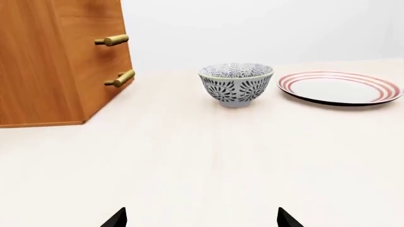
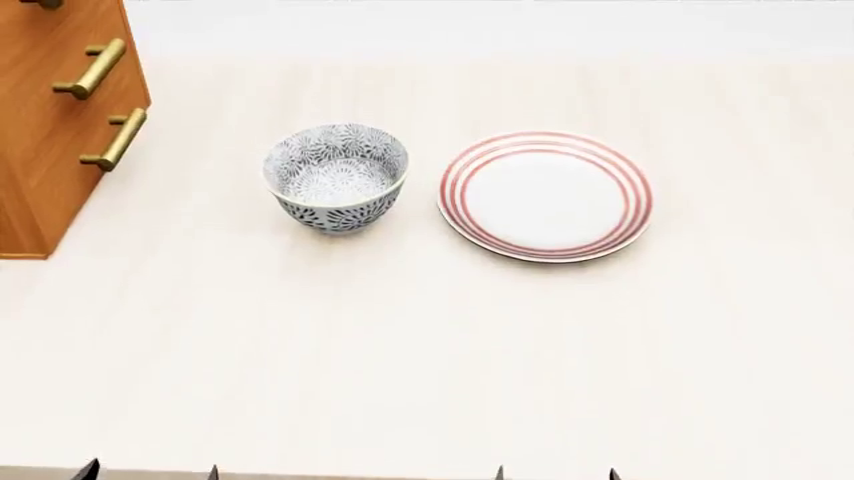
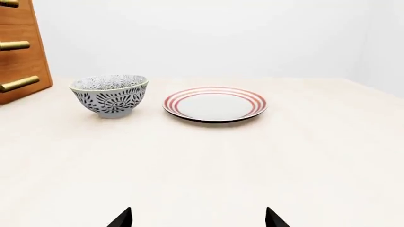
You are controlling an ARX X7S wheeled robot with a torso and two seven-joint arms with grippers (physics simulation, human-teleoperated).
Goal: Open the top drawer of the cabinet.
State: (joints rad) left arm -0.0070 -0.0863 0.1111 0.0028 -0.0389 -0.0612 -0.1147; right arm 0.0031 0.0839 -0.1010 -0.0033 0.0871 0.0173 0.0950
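The orange-brown wooden cabinet stands at the table's far left, also in the left wrist view. Its front is flush, and no drawer is pulled out. Brass bar handles sit stacked on it. In the right wrist view the highest handle, cut off by the frame edge, marks the top drawer. Two more handles sit below it. My left gripper and right gripper hover at the table's near edge, far from the cabinet. Both are open and hold nothing, as the left wrist and right wrist views also show.
A patterned blue-grey bowl stands just right of the cabinet. A white plate with red rings lies right of the bowl. The pale table stretches from these to its near edge by my grippers.
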